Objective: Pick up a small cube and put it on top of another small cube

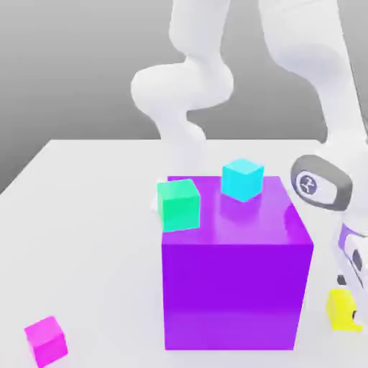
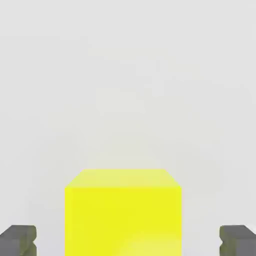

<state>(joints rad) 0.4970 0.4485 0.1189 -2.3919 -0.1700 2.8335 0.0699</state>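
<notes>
Standing by the table (image 1: 86, 215): a white top with several coloured cubes on it.
Arm: the white arm (image 1: 323, 86) bends down at the exterior view's right, near edge.
Gripper: the gripper (image 2: 128, 241) is low over the small yellow cube (image 2: 122, 212), its two dark fingertips (image 2: 19, 240) spread on either side of the cube with a clear gap between each tip and the cube's faces; nothing pinched.
Small yellow cube's place: on the table at the near right (image 1: 343, 309), just beside the big purple cube (image 1: 233, 287), partly behind the hand.
Big purple cube: middle of the table, toward the near side.
Cyan cube (image 1: 242, 179): on the purple cube's top, far side.
Green cube (image 1: 179, 204): at the purple cube's near left upper corner; resting or not, I cannot tell.
Magenta small cube (image 1: 46, 339): near left, well apart from the rest.
</notes>
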